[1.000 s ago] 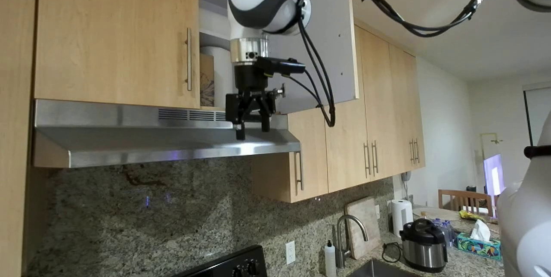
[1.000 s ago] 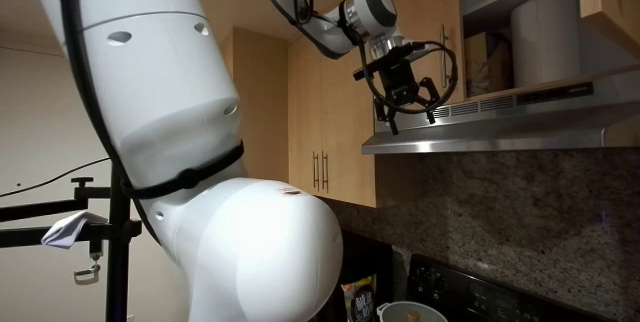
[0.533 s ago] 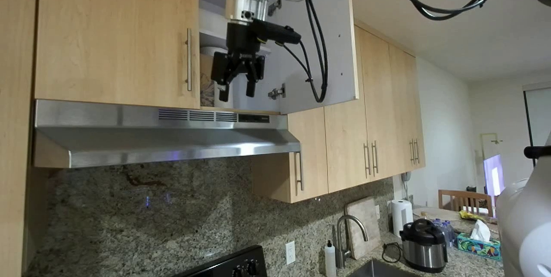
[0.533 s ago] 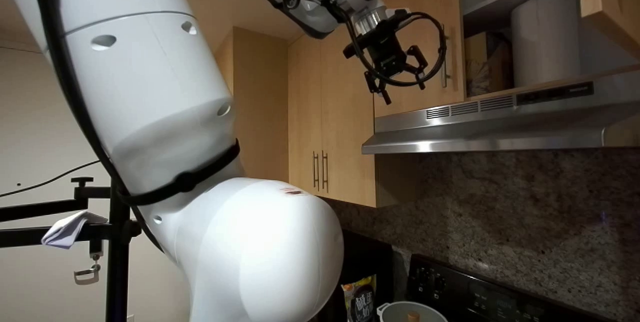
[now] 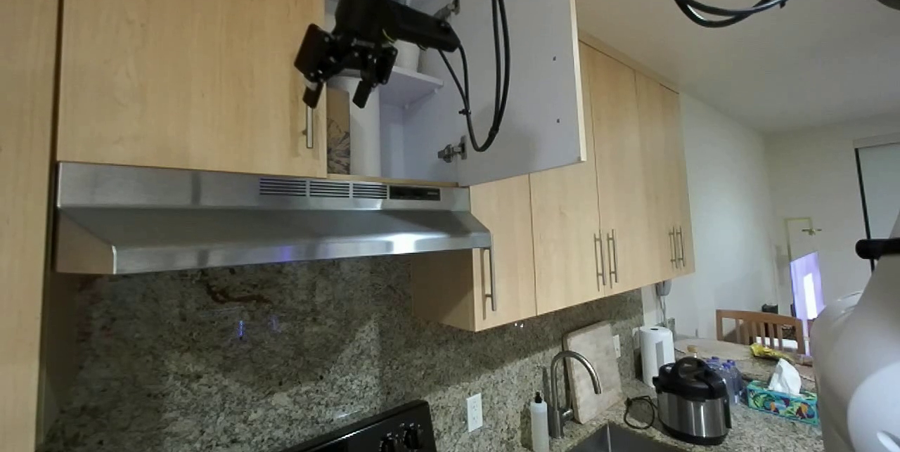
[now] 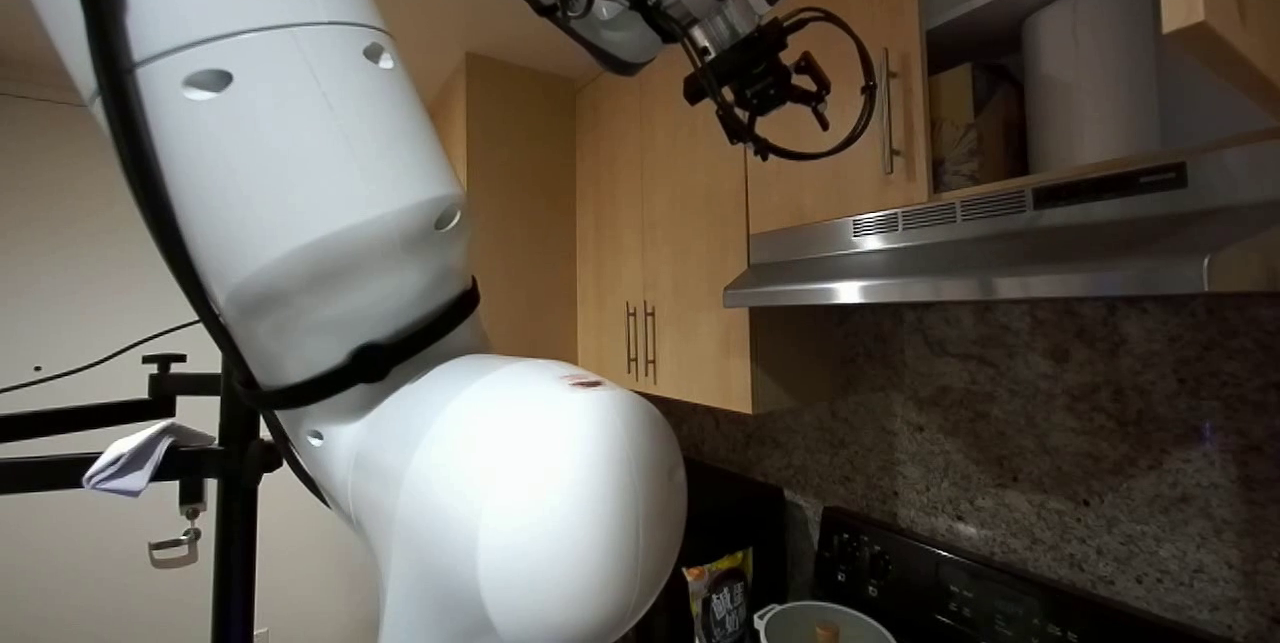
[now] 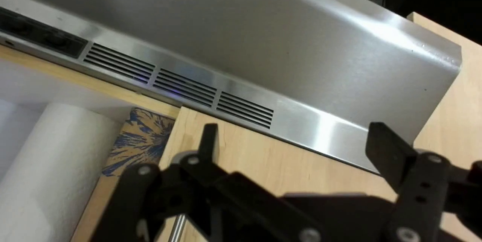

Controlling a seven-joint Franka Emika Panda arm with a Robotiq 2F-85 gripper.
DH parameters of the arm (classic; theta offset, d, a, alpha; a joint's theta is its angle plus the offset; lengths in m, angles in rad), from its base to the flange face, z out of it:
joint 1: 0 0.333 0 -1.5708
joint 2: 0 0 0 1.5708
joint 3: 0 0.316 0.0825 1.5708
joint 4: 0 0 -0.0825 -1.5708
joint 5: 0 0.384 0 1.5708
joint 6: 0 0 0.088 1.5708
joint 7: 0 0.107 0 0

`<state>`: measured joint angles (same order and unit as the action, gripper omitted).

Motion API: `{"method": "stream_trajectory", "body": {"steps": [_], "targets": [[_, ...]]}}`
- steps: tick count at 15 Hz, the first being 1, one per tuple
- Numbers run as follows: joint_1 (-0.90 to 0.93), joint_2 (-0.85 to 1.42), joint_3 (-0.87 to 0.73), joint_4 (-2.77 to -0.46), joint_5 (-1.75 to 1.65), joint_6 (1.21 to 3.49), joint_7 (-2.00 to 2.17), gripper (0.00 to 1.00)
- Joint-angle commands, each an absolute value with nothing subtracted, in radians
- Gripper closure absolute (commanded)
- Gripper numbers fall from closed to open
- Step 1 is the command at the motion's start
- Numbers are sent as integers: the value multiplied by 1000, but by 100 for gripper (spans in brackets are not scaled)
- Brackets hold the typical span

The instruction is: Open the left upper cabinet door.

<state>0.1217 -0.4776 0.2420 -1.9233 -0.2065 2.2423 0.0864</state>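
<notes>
Hovering with its jaws spread wide, your black two-fingered gripper (image 5: 337,95) carries looping black cables (image 5: 481,148) and hangs clear of the slim silver bar handle (image 6: 888,138). Your wide light maple-wood door (image 5: 183,58) stands closed above the stainless-steel range hood (image 5: 274,227); beyond, a swung-out grey-white panel (image 5: 527,86) exposes a white cylinder (image 7: 52,181) and blue-patterned brown box (image 7: 139,144).

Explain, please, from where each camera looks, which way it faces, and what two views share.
In an exterior view: stands apart from the arm, facing the left upper cabinet door at a slant; arm and gripper show.
In an exterior view: also stands apart, facing the range hood from the opposite slant; the arm looms at left, gripper upper middle.
Wrist view: beside the gripper, looking down past its fingers at the range hood, which appears above the door.
Both exterior views share the arm, gripper, range hood and door.
</notes>
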Motion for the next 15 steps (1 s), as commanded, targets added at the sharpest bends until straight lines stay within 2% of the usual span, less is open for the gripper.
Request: {"method": "stream_trajectory", "body": {"steps": [1, 9, 15], "targets": [[121, -475, 245, -1918, -207, 2241, 87, 0], [156, -422, 214, -1851, -176, 2319, -14, 0], [210, -315, 146, -1711, -51, 2328, -170, 0]]}}
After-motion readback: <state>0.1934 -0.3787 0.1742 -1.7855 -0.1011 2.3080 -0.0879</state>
